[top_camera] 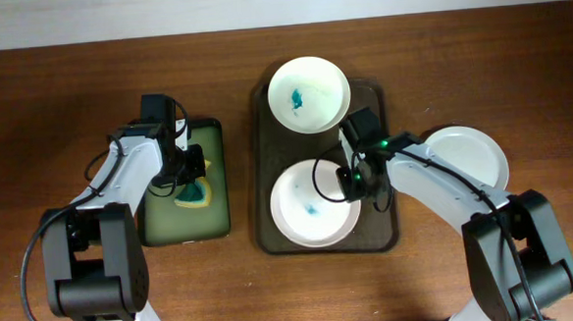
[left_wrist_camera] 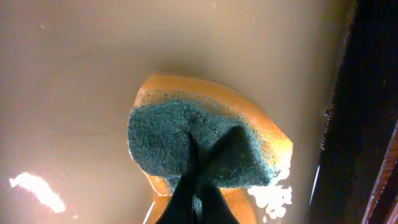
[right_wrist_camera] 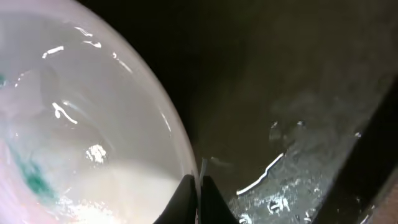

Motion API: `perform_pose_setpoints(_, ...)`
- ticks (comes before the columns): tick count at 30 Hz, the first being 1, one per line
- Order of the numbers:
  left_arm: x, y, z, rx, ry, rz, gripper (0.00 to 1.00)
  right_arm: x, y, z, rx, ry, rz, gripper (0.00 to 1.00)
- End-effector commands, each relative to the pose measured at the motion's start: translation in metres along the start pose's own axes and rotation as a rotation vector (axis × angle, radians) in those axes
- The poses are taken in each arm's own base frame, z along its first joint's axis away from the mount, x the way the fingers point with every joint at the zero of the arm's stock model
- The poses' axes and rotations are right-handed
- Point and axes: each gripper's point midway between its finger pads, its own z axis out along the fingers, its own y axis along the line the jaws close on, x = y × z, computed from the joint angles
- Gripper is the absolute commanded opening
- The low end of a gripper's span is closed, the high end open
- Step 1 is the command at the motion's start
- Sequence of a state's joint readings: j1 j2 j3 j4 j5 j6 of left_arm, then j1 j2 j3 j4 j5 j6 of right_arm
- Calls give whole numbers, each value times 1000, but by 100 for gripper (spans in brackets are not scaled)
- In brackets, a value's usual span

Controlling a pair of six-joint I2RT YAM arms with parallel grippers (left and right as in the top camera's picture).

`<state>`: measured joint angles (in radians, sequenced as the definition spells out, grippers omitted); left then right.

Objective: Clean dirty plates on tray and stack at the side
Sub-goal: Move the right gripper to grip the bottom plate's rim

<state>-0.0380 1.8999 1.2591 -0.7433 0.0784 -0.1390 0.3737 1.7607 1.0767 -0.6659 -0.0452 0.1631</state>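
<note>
Centre frame, the right gripper (top_camera: 351,182) pinches the rim of the lower round white teal-smeared plate (top_camera: 304,211) — likely steadying it — while at left the left gripper (top_camera: 191,170) clamps the yellow teal-faced sponge (top_camera: 198,193), ready for wiping

A brown wooden table (top_camera: 47,94) carries three things directly, its far edge running along a pale wall. A large dark olive-brown rectangular tray (top_camera: 263,162) with rounded corners and a raised rim lies around the middle, its short side a little back from the far edge. Just beside it toward the left edge lies a smaller, narrower green tray with a black rim (top_camera: 177,225), while toward the right edge, near the big tray but apart from it, sits a round white shallow plate (top_camera: 473,151), plain and unsmeared.
</note>
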Motion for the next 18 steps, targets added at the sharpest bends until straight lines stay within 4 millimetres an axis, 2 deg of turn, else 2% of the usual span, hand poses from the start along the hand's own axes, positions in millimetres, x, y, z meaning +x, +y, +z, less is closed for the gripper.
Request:
perform_pose_setpoints(1, -2, 0, -6, 7, -15, -4, 0, -7, -2, -9, 13, -31, 77, 4)
perform_pose_setpoints(3, -1, 0, -6, 6, -15, -4, 0, 2, 6, -8, -32, 8, 28, 4)
perform_pose_setpoints(4, -2, 0, -6, 7, -15, -4, 0, 6, 5, -9, -28, 27, 30, 15)
perform_pose_setpoints(5, -2, 0, -6, 6, -16, -4, 0, 8, 4, -9, -27, 34, 32, 32)
perform_pose_setpoints(7, -2, 0, -6, 6, -16, -4, 0, -5, -1, -17, -29, 0, 50, 36)
perform_pose_setpoints(10, -2, 0, -6, 7, -15, -4, 0, -27, -11, -50, -21, -12, 88, 37)
perform_pose_setpoints(12, -2, -3, -6, 14, -18, 1, 0, -20, -8, -58, -40, 32, 69, 37)
perform_pose_setpoints(16, -1, -18, -9, 23, -18, 61, 0, 11, 0, -35, -99, 156, 85, 37)
perform_pose_setpoints(18, -6, -32, -22, 30, -29, 107, 0, 20, 8, -21, -150, 188, 88, 37)
